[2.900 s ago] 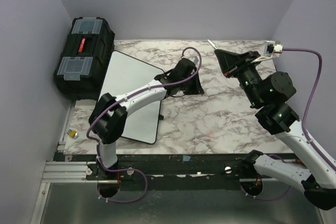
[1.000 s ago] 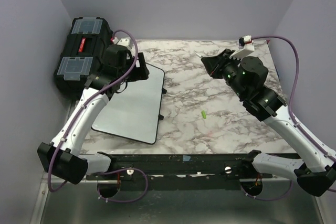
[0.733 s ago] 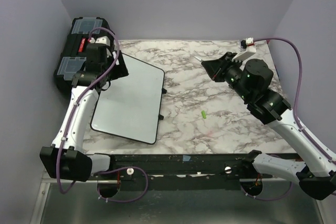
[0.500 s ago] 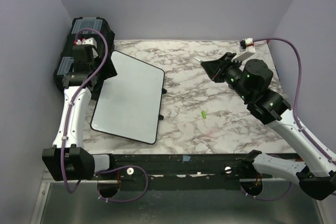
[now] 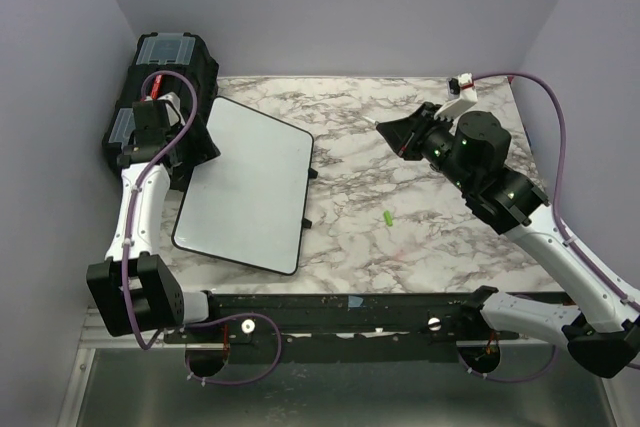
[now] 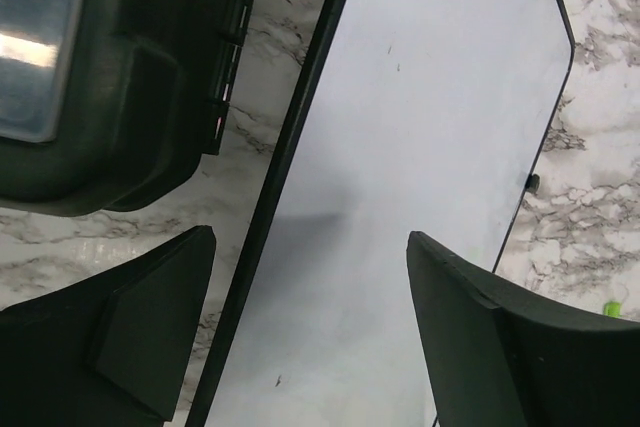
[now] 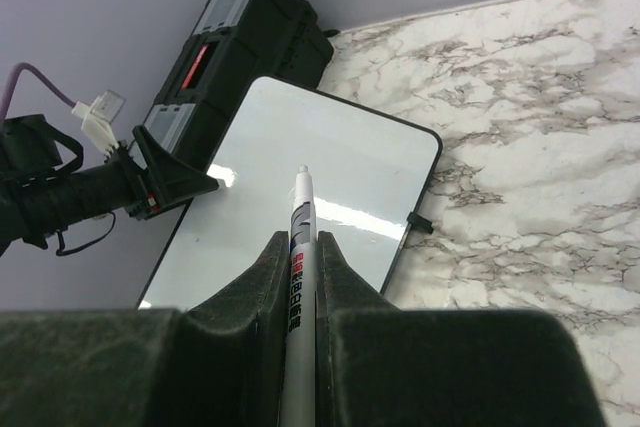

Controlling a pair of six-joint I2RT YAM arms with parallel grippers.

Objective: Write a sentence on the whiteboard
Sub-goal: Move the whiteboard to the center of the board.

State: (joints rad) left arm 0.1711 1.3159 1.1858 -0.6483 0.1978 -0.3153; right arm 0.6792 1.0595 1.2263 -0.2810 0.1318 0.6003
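Though overhead barely shows it — right fingers (image 7: 255,292) pinch marker (image 7: 299,247).

You'll see the whiteboard (image 5: 250,182) has a smooth, glossy white face that throws back bright streaks of light, set inside a thin black rim. The worktop (image 5: 430,247) under it is marble-patterned, white with grey veins, and looks smooth. By its far left corner, the toolbox (image 5: 165,72) is matt black plastic with clear plastic lids. The marker (image 7: 301,207) has a shiny white barrel. The left gripper (image 6: 310,237) has fingers (image 6: 130,337) of matt, faintly grainy black plastic.
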